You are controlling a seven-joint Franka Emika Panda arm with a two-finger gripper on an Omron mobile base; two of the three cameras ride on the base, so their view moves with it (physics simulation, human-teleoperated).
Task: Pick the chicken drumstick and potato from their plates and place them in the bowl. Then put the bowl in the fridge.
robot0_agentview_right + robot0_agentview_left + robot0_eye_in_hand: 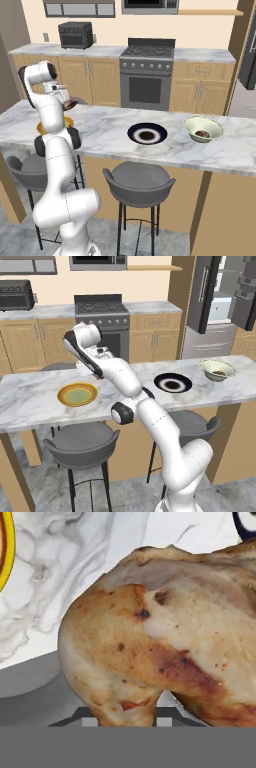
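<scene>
- While the gripper point(70, 105) hangs above the counter's point(30, 401) near left part, its jaws are clamped on the chicken drumstick point(165, 642), lifted off the yellow plate point(77, 394).
- The navy plate point(173, 383) lies mid-counter; what sits on it I cannot tell.
- Farther right, near the far edge, the bowl point(217, 369) holds a dark lump, probably the potato point(218, 373).
- Risk: the lumpy meat may slip during the long carry, or clip the bowl's rim.

— How many plates?
— Two: one yellow plate point(77, 394), one dark plate point(173, 383).
— And the rest?
— One bowl point(217, 369), one chicken drumstick point(165, 647), three stools point(82, 442) — one fridge point(220, 301).
</scene>
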